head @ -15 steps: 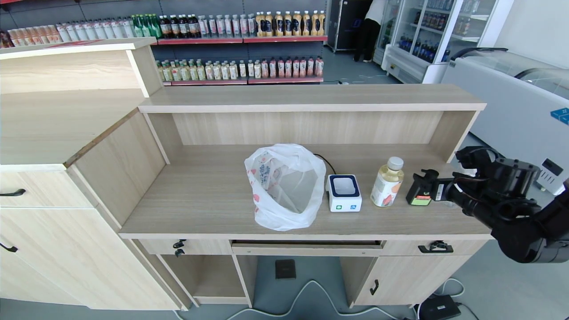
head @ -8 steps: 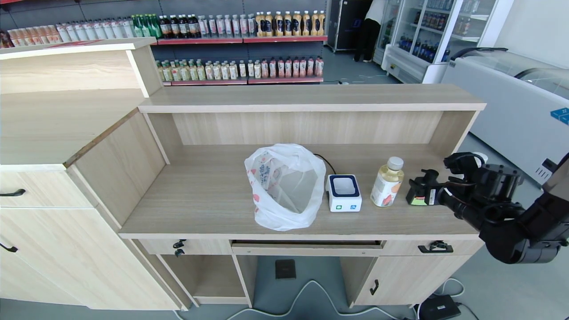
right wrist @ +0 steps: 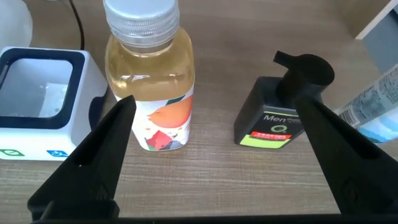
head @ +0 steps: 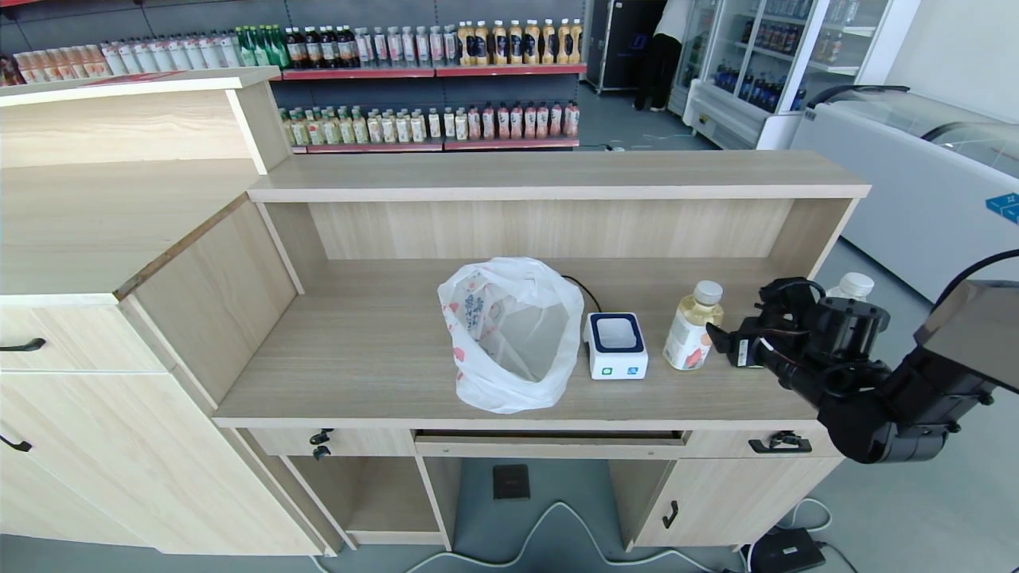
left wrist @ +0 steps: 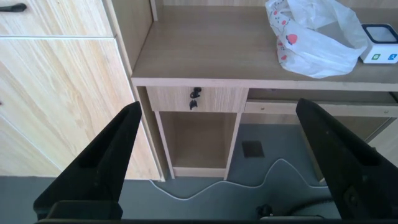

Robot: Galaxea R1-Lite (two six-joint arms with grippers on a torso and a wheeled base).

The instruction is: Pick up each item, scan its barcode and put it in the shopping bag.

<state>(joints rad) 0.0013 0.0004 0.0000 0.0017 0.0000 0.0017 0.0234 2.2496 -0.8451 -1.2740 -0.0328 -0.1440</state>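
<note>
Head view: the clear, white-capped bottle of yellow drink (head: 694, 326) stands upright right of frame centre, beside the white box scanner (head: 615, 344). The right gripper (head: 739, 326), jaws spread wide and empty, sits just right of it at body height, nearer arm by far; a black pump bottle (right wrist: 280, 118) stands alongside.

Glossy black right arm (head: 884, 398), bulky rounded joints, matte black wedge-shaped fingers (right wrist: 87, 168)

A shop: drink shelves (head: 430, 48), fridges (head: 764, 64), wooden checkout counter (head: 382, 342).
</note>
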